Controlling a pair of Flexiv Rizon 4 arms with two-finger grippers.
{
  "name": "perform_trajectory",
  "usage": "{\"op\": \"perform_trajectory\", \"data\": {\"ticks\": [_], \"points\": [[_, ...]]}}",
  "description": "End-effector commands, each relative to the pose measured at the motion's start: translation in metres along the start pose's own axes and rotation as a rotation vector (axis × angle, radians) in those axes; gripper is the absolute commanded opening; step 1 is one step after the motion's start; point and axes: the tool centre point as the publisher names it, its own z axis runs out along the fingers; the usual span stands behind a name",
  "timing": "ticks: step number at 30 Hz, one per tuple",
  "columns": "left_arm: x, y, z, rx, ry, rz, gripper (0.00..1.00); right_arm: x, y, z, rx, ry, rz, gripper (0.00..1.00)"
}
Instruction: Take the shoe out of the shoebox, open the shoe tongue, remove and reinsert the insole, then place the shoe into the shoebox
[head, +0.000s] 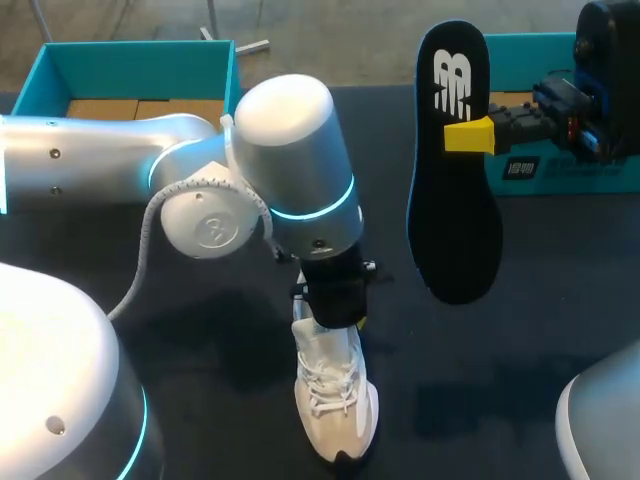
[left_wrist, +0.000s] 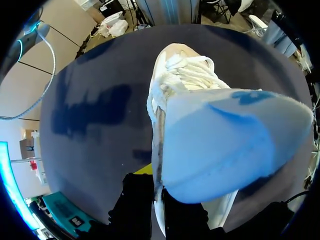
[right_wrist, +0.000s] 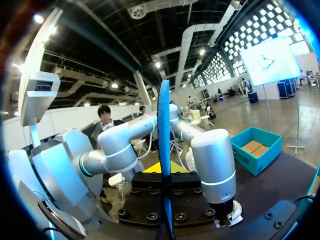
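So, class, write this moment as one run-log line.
left tool: shut on shoe, on table | right tool: shut on insole, aloft

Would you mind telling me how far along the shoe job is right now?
Done: the shoe is out of the shoebox, on the table, and its insole is out. In hand: the right gripper holds the insole aloft; the left gripper grips the shoe's tongue. Left: reinsert the insole, box the shoe.

one shoe (head: 335, 400), one insole (head: 452, 200), two teal boxes (head: 60, 62) (head: 590, 182)
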Motion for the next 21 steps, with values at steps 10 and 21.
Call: {"op": "perform_trajectory", "data": {"ticks": [10,21], "points": [[-0.005,0.007,0.008,0.018,-0.025,-0.015,0.44,-0.003,0.002,0.003,0.004,0.003,0.001,0.0],[-0.02,0.017,-0.015,0.013,-0.165,-0.082,1.0,-0.003,0.002,0.003,0.004,0.003,0.001,0.0]]}}
